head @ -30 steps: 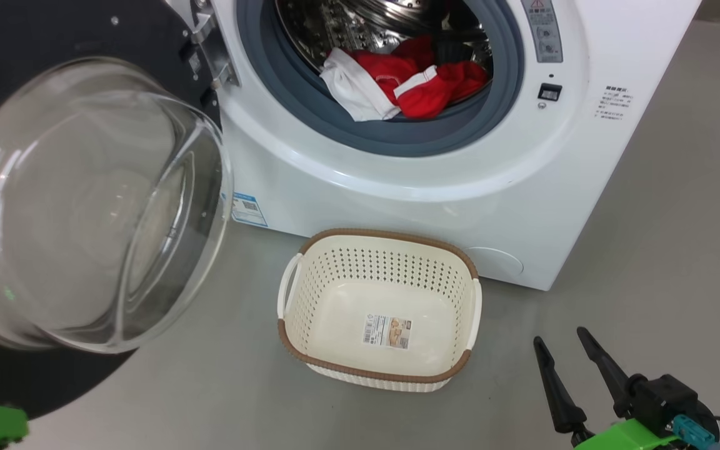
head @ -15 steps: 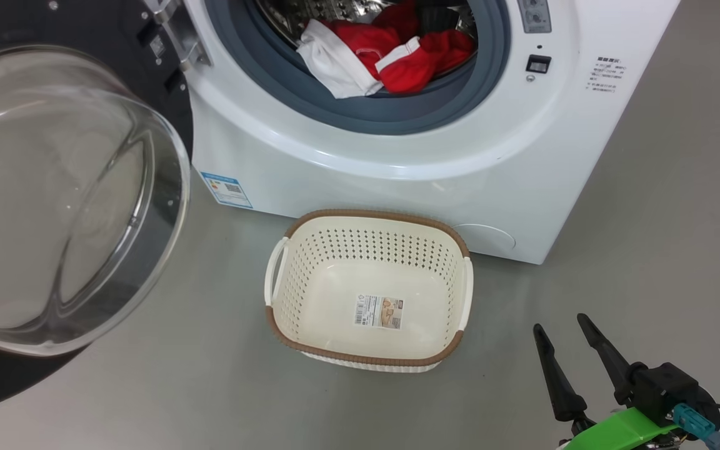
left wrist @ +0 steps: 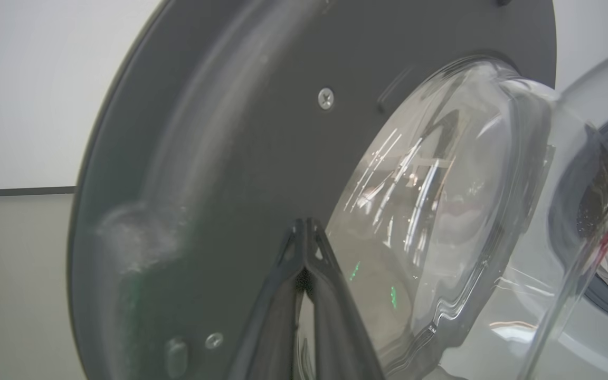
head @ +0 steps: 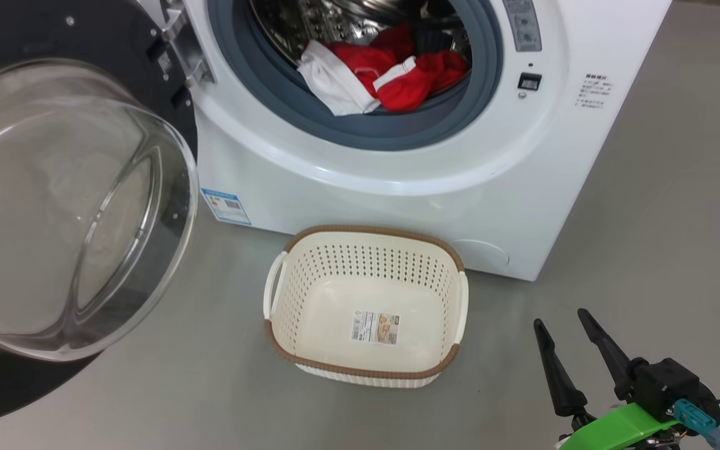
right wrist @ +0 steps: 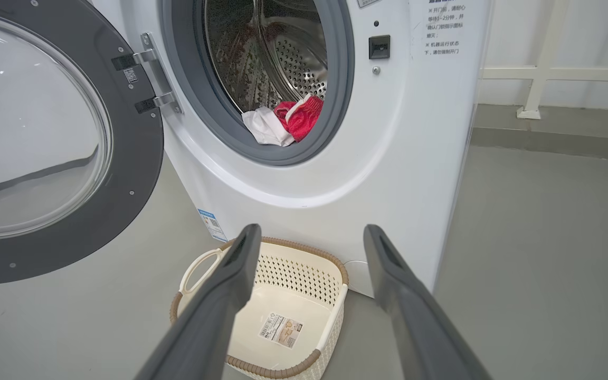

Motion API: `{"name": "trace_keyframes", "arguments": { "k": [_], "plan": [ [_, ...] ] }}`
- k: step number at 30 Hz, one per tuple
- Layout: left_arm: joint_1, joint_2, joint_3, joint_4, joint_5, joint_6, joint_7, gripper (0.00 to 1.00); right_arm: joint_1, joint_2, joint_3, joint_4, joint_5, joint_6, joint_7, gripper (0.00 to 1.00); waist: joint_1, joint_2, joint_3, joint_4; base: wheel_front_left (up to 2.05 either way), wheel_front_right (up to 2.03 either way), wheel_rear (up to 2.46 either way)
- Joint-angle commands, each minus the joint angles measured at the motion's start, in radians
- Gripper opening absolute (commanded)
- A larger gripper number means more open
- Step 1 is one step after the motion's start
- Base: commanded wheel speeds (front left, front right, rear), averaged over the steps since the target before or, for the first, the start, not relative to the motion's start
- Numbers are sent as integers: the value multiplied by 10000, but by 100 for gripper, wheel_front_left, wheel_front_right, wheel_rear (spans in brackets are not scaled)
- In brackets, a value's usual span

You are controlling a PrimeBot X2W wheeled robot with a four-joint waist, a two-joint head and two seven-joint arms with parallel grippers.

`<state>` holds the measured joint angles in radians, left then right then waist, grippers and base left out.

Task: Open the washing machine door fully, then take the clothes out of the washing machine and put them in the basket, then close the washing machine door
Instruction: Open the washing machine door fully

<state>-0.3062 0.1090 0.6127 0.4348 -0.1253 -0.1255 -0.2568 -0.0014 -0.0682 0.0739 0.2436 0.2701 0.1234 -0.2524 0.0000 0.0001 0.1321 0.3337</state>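
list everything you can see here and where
big white front-loading washing machine: one, white, centre, on grey floor
round black-rimmed glass-bowl door: one, black, swung open, at robot's left
bright red white-trimmed garments: count unclear, red, in machine's opening
white cloth piece: one, white, beside them, draped onto grey gasket
cream perforated brown-rimmed plastic basket: one, cream, floor before machine, paper label inside
left gripper: one, dark, jaws shut, by door's inner face
right gripper: one, dark, jaws apart, right of basket
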Motion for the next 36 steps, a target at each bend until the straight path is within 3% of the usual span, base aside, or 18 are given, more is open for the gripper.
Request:
{"name": "trace_keyframes", "arguments": {
  "k": [1, 5, 9, 12, 14, 16, 36],
  "plan": [
    [213, 333, 101, -388, -39, -49, -49, 0, -98, -42, 212, -223, -52, 73, -93, 100, 0, -1, -209, 6, 0, 0, 0],
    [841, 95, -411, -953, -190, -50, -49, 0, 35, -13, 246, -221, 35, 73, -93, 100, 0, -1, -538, -19, 0, 0, 0],
    [1437, -54, -927, -1549, -401, -50, -49, 20, 145, 24, 248, -245, 128, 73, -93, 100, 0, -1, -765, -78, 0, 0, 0],
    [1874, -137, -1377, -1916, -507, -51, -49, 44, 194, 49, 250, -266, 188, 73, -93, 100, 0, -1, -891, -169, 0, 0, 0],
    [2137, -197, -1746, -2166, -698, -51, -49, 77, 219, 60, 239, -295, 213, 73, -93, 100, 0, -1, -934, -266, 0, 0, 0],
    [2416, -222, -2088, -2393, -872, -51, -49, 100, 238, 68, 235, -312, 219, 73, -93, 100, 0, -1, -967, -398, 0, 0, 0],
    [3319, 502, -5306, -3388, -2531, -51, -49, 100, 302, 24, -312, -517, 327, 73, -93, 100, 0, -1, -824, -2101, 0, 0, 0]
  ]
}}
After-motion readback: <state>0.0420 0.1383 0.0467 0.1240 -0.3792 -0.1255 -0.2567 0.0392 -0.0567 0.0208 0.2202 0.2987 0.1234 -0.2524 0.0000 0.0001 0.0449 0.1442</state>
